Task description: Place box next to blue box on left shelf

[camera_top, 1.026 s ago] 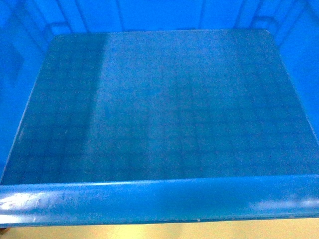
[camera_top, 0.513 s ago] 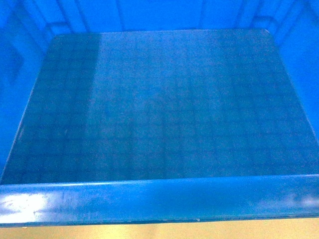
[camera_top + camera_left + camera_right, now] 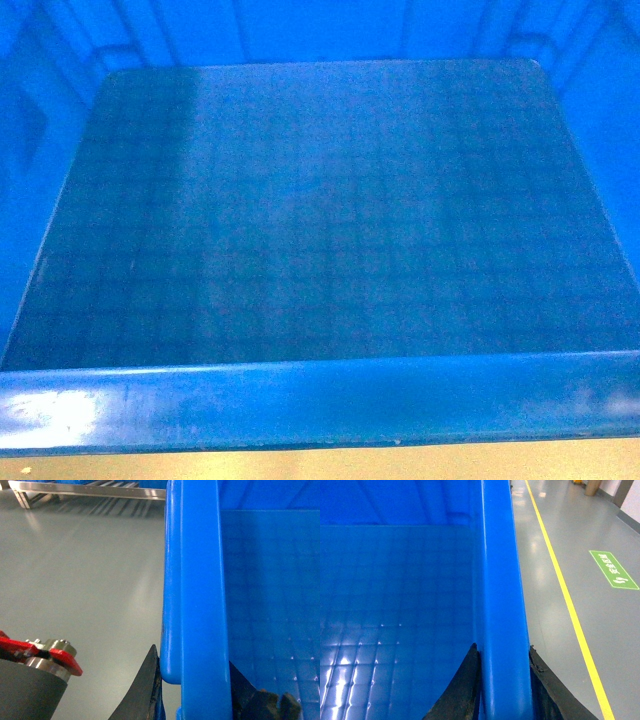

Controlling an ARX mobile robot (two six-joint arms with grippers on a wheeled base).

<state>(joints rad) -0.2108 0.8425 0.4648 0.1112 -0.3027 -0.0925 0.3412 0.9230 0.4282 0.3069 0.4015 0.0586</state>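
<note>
Inside head view, box [image 3: 320, 220] hides pincers.

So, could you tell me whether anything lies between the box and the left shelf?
Nothing visible does. In the left wrist view, bare grey floor runs from the box, clamped by the left gripper, to the roller shelf.

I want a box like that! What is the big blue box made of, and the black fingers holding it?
The box looks like glossy moulded plastic: shiny highlights, smooth rolled rim. The black fingers look matte, maybe rubber or plastic; hard to tell.
</note>
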